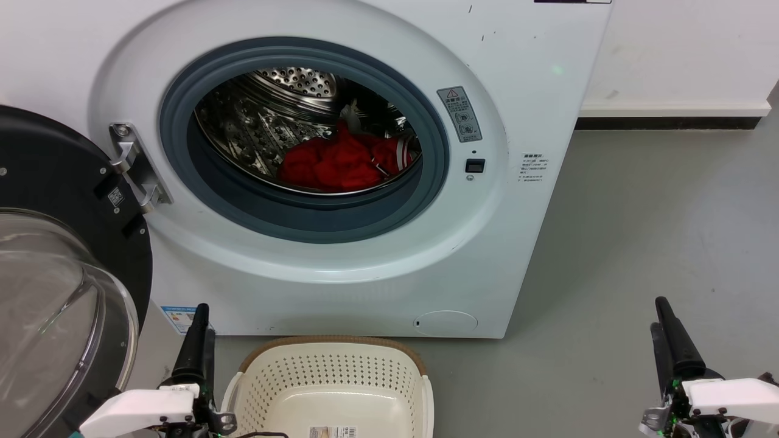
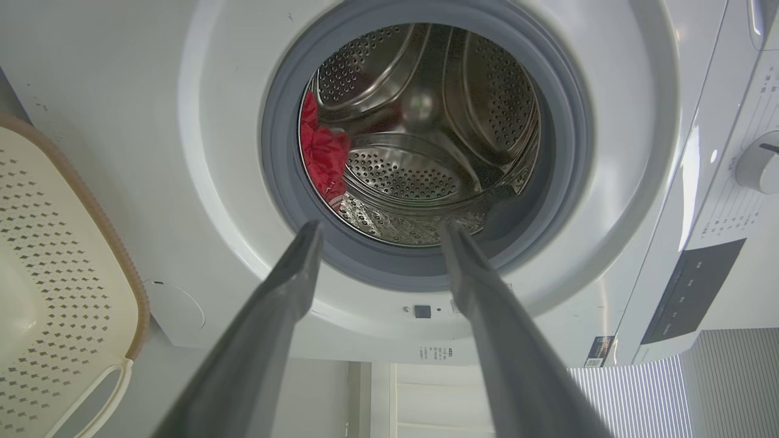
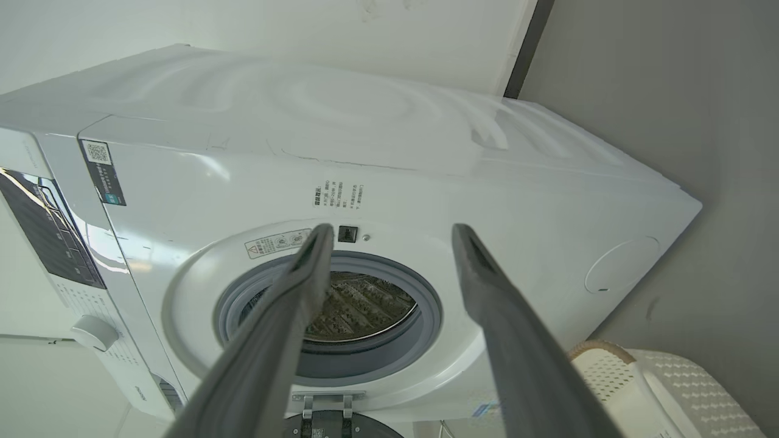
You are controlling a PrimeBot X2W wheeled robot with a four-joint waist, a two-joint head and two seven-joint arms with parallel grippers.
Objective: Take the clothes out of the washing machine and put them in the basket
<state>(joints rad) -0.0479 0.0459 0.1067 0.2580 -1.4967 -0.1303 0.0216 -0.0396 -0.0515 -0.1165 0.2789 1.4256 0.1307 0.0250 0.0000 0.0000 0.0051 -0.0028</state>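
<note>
From here I see the washer [image 1: 535,91] with its door [image 1: 55,158] swung wide on the washer's left side, so the grey-rimmed porthole [image 1: 304,222] is open to me. The clothes [image 1: 341,161] lie bunched at the bottom of the drum [image 1: 261,121], inside the washer, towards the right half of the porthole, and a strip of red-and-white trim shows at their right edge. Nothing touches them. The basket [image 1: 331,365] sits on the floor [image 1: 639,243] just in front of the washer, below the porthole and close to its base. My left claw [image 2: 378,230] hangs low in front of the washer, just beside the basket's left end. Its two fingers [image 2: 286,286] are spread apart with nothing between them and point at the right rim of the porthole; past them I catch the red cloth against the perforated steel. My right claw [image 3: 392,231] is well off the washer's right corner, over bare floor. Its fingers [image 3: 487,292] are likewise parted and empty and aim back at the washer's front, near the right side of the porthole. Both claws are clear of the washer, and neither is inside the drum.
</note>
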